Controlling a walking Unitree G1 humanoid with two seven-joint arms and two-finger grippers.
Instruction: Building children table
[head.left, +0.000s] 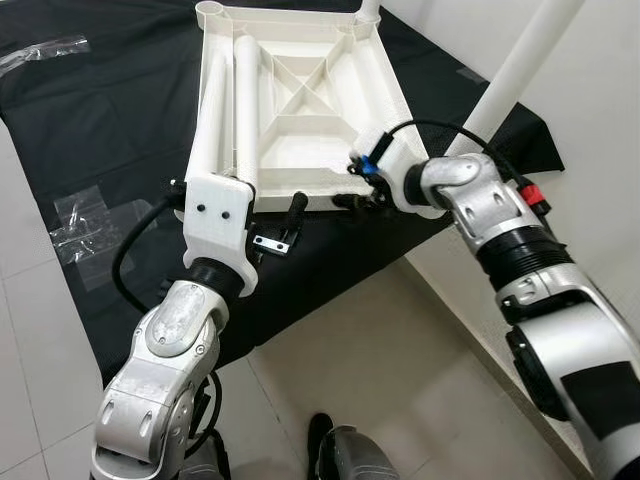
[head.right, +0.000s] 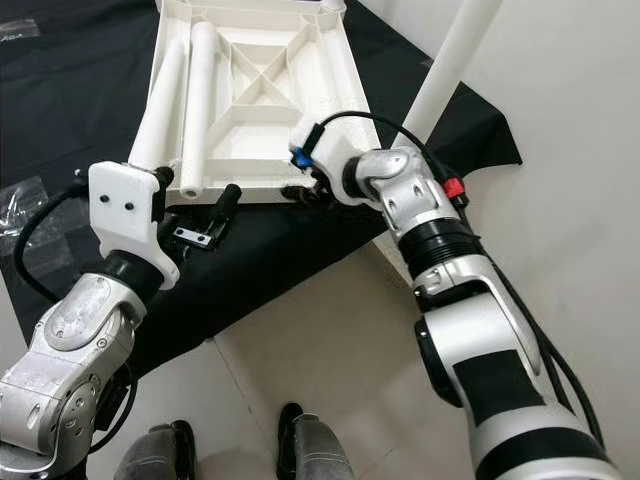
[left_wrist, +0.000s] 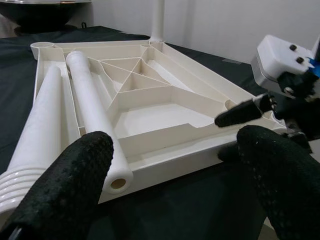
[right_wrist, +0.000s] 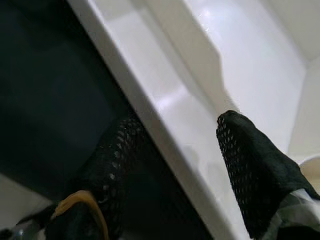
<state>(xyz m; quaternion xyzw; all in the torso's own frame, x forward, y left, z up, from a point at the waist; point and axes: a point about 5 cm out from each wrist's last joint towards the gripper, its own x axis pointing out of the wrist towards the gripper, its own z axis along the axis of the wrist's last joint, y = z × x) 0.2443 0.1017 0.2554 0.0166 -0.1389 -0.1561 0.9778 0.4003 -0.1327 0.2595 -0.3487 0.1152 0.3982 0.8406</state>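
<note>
A white plastic table top (head.left: 330, 165) lies upside down on a black cloth (head.left: 100, 110). Two loose white legs (head.left: 245, 100) lie side by side in its left part. A third leg (head.left: 368, 12) stands upright in the far right corner. My left gripper (left_wrist: 177, 170) is open just before the top's near edge, facing the open end of one loose leg (left_wrist: 118, 183); one finger (head.left: 297, 210) shows beside the wrist housing. My right gripper (head.left: 360, 198) is open at the near right rim, which runs between its two fingers (right_wrist: 250, 165) with a gap on either side.
Another long white leg (head.left: 515, 65) slants up at the right, behind my right arm and close to the white wall (head.left: 600, 100). Clear plastic bags (head.left: 80, 220) lie on the cloth at the left. Light floor tiles (head.left: 380, 350) lie before the cloth.
</note>
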